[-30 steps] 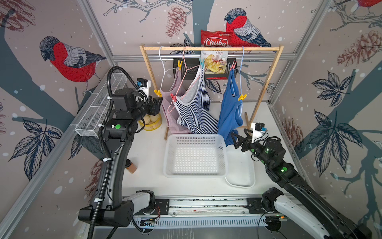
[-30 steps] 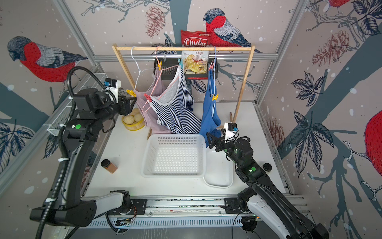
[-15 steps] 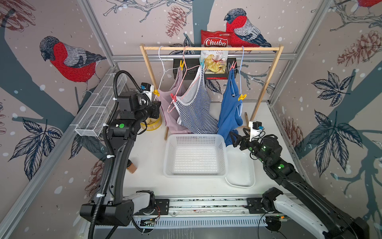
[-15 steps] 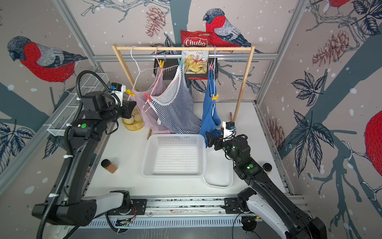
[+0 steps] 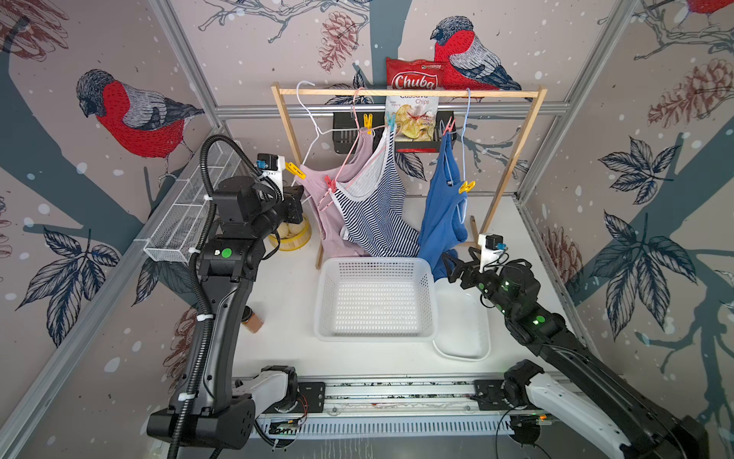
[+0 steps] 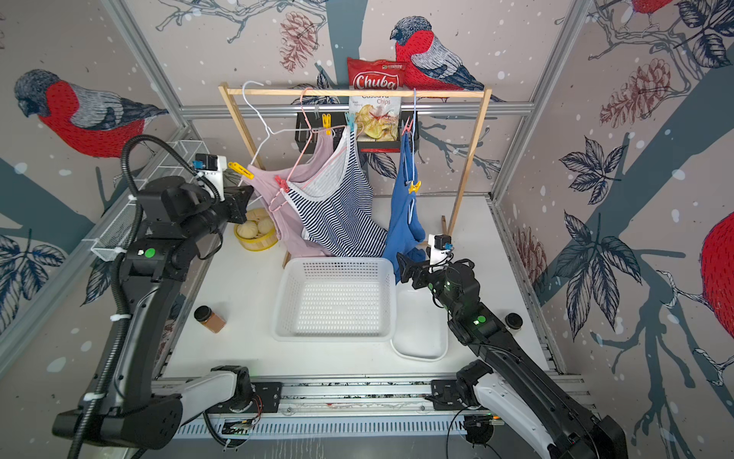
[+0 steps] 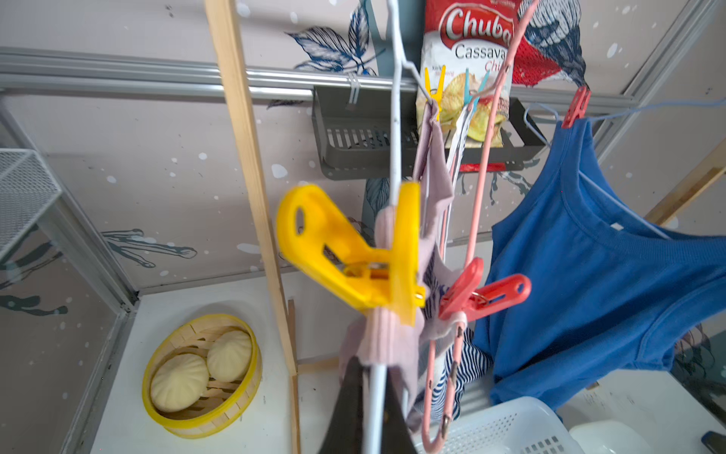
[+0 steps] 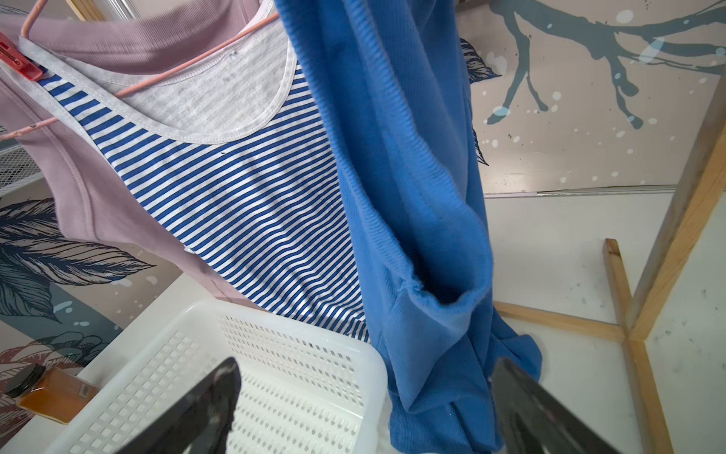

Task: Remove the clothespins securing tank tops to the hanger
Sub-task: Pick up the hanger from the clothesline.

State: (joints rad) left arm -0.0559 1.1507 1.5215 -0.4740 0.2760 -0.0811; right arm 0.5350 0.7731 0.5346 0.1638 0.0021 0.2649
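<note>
Three tank tops hang on a wooden rack: pale pink, striped and blue. A yellow clothespin pins the pink top to the white hanger. My left gripper is shut on that hanger's wire just below it. A red clothespin sits close beside, on the pink hanger. Higher up are yellow, teal and red clothespins, and another yellow one on the blue top. My right gripper stands open by the blue top's hem, holding nothing.
A white basket stands below the tops, with a white tray to its right. A yellow steamer with buns sits by the rack's left post. A spice jar stands left of the basket. A chips bag hangs behind the rail.
My left gripper has moved in to the white hanger and shut on its wire. The right arm has crept a little nearer the blue top, jaws still open.
</note>
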